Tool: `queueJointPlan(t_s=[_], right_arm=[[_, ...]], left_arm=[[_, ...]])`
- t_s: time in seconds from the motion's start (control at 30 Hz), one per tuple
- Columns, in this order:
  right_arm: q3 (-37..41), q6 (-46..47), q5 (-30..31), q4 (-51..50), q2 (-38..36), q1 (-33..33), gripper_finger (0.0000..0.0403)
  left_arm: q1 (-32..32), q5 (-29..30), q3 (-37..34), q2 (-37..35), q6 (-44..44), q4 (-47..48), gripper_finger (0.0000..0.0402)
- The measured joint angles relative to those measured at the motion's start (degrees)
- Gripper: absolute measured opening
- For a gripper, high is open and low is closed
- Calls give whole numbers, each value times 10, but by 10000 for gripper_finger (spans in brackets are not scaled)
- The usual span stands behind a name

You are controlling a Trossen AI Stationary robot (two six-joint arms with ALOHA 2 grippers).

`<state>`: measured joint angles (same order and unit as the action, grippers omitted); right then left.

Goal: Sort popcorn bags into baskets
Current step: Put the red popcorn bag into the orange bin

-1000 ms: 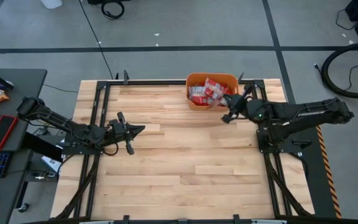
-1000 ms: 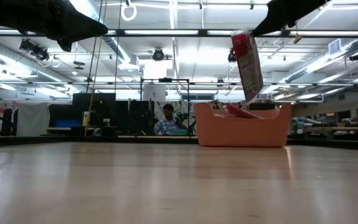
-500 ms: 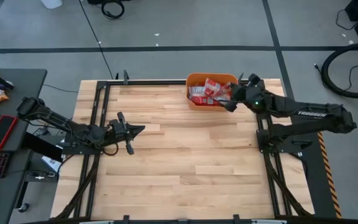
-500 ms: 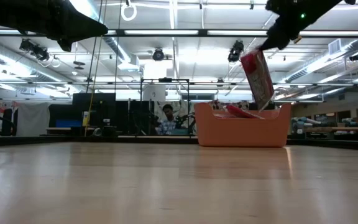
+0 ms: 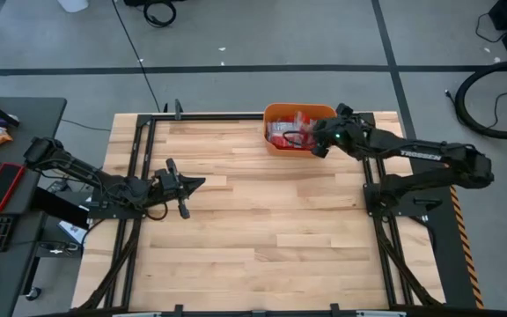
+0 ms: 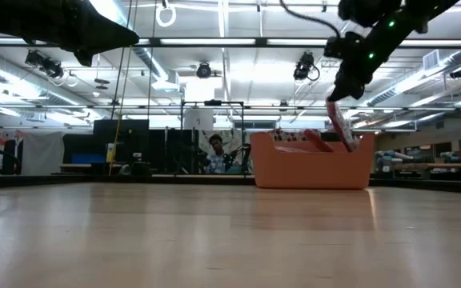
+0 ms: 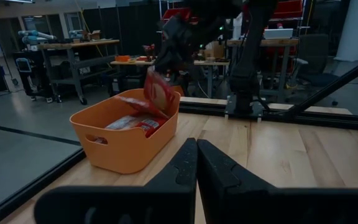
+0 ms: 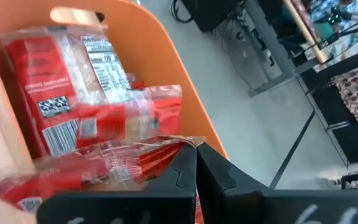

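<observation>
Right gripper [image 5: 318, 145] pinches a light, crinkly bag [image 6: 342, 126] by its top edge over the tub [image 5: 274, 119] at 12 o'clock; left gripper [image 5: 183, 183] closed

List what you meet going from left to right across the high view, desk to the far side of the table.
Red phone on the side desk → left gripper, shut, above bare tabletop → orange basket with popcorn bags inside → right gripper at the basket, shut on a popcorn bag → right arm's base.

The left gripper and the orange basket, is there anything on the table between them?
No, only bare wood lies between the left gripper and the basket, as the high view shows.
</observation>
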<state>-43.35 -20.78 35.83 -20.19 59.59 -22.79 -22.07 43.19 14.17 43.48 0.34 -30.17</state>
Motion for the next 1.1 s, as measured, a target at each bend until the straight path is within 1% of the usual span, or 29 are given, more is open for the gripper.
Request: queueJointPlan(t_s=[0.43,0.57,0.73,0.87,1.03,1.1], right_arm=[[0,0,-15,124,120,-43,7],[0,3,-16,145,150,-52,8],[0,30,-16,157,182,-62,10],[0,47,-45,168,198,-70,29],[0,78,-94,172,203,-81,67],[0,87,-106,172,203,-85,83]], left_arm=[[0,0,0,0,0,0,9],[0,0,0,0,0,0,9],[0,0,0,0,0,0,9],[0,0,0,0,0,0,9],[0,0,0,0,0,0,9],[0,0,0,0,0,0,9]])
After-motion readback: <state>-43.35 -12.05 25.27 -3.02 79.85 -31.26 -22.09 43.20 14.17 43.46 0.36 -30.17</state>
